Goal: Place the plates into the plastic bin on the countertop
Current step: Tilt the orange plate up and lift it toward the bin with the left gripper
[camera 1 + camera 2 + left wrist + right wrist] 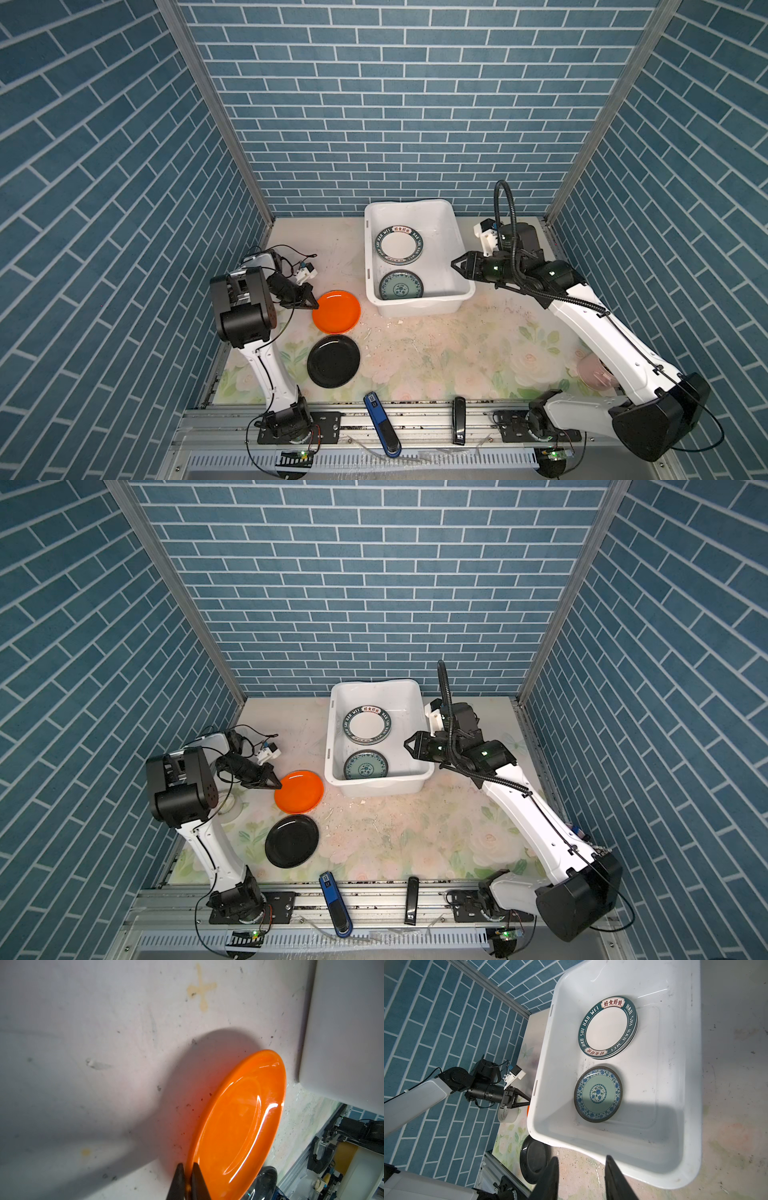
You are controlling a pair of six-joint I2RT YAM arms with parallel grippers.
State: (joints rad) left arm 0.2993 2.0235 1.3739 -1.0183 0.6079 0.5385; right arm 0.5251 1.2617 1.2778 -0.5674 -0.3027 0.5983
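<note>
Low in the left wrist view, the left pincer (188, 1165) is clamped on the rim of the glossy, shallow orange plate (239, 1126). The right pincer (581, 1158) stands partly open, holding nothing.

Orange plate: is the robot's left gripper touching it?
Touching. The left wrist view shows the left gripper shut on the rim of the orange plate, with the rim pinched tight and no gap on either side.

The pale, flower-printed worktop (436, 357) is scuffed. A white plastic bin (415, 306) stands at far middle. Left of its near end is an orange plate (336, 311), a black plate (333, 360) just nearer. White crumbs (400, 322) lie by the bin's near wall; a whitish tape roll (508, 1116) sits at the left edge.
</note>
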